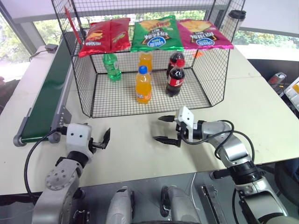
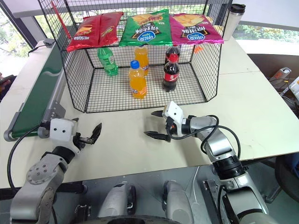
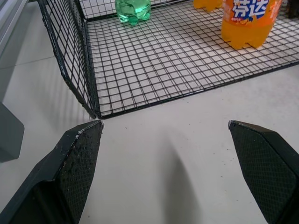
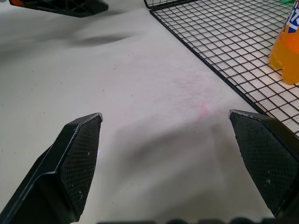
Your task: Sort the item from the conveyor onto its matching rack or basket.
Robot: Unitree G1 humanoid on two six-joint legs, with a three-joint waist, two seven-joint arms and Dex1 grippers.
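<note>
Both arms hover low over the table [image 1: 261,116], in front of the cage [image 1: 80,88]. The left gripper [image 1: 102,140] has its jaws spread wide with nothing between them, and the wrist view shows bare tabletop in the gap. The right gripper [image 1: 158,128] is also wide apart and empty, and points across toward the left one.

The conveyor [image 1: 46,93] runs from 9 to 11 o'clock of the left gripper, along the cage's left wall. I cannot place the item on the stretch of belt that shows. A green bottle [image 1: 112,67] stands on the cage floor at the back left, at 12 o'clock of the left gripper. Its cap is hidden behind the red chip bag, so I cannot tell if it is the look-alike.

I judge the step in hand to be the reach to the belt, which suits the left arm because it is just beside the near roller.

To do it well:
- Keep the left jaws wide and swing toward 10 o'clock, coming at the belt from the side rather than over the frame rail.
- Close on the bottle's body, below the cap, with the bottle upright. A clear plastic bottle is likely light and may tip if nudged first.
- Hold the right arm back at 3 o'clock so the two do not cross.
- Enter the cage through its open front, clear of the orange bottle [image 1: 143,86], and set down next to the green bottle.
</note>
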